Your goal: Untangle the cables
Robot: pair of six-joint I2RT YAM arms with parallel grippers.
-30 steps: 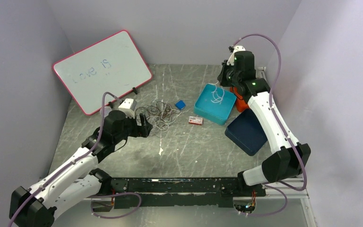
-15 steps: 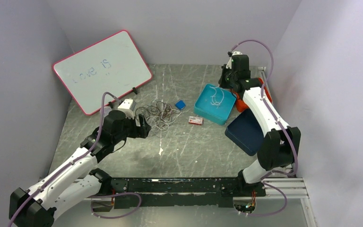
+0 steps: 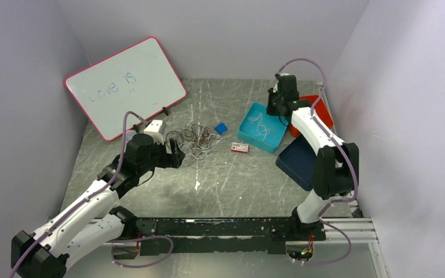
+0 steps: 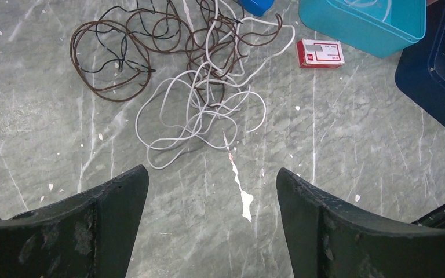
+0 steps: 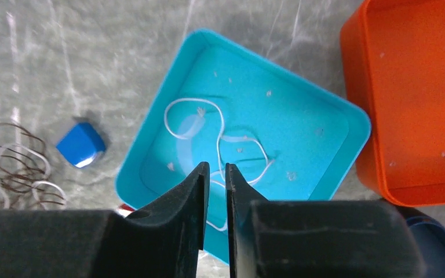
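The cables [image 3: 194, 139] lie in a loose tangle of white and dark brown loops on the grey table; in the left wrist view [image 4: 197, 87] they spread just beyond my fingers. My left gripper [image 3: 175, 155] [image 4: 211, 185] is open and empty, over bare table on the near side of the tangle. One separate white cable [image 3: 259, 123] [image 5: 220, 139] lies inside the teal bin [image 3: 249, 136] [image 5: 150, 145]. My right gripper [image 3: 277, 107] [image 5: 217, 171] hovers over that bin, jaws almost together with nothing between them.
An orange bin [image 3: 320, 109] [image 5: 417, 98] and a dark blue bin [image 3: 301, 162] [image 4: 440, 75] stand right of the teal bin. A small red-and-white box [image 3: 240, 147] [image 4: 321, 53] and a small blue block [image 3: 221, 128] [image 5: 81, 145] lie near the tangle. A whiteboard [image 3: 124, 84] leans at the back left.
My right arm has folded back, its elbow swinging in from the right and up, and the gripper has come down lower over the teal bin. The left arm has barely moved.
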